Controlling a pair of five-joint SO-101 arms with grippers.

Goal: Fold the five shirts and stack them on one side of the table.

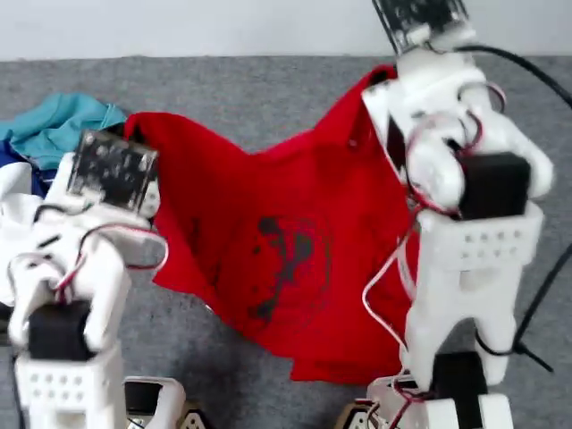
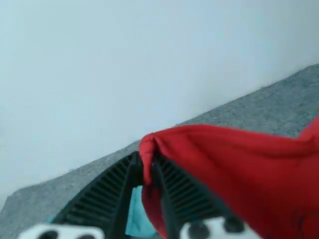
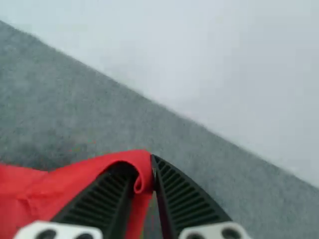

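Observation:
A red shirt (image 1: 277,241) with a dark print hangs spread between the two arms, lifted at both upper corners, its lower hem resting on the grey table (image 1: 268,89). My left gripper (image 2: 147,167) is shut on one corner of the red shirt (image 2: 239,169). At the other corner my right gripper (image 3: 144,174) is shut on a fold of the red shirt (image 3: 75,184). In the high view the left gripper (image 1: 134,130) holds the left corner and the right gripper (image 1: 380,85) the right one.
A heap of other shirts, teal (image 1: 58,125), blue and white (image 1: 13,206), lies at the table's left edge behind the left arm. A pale wall (image 1: 179,27) runs along the table's far edge. A black cable (image 1: 536,295) trails by the right arm.

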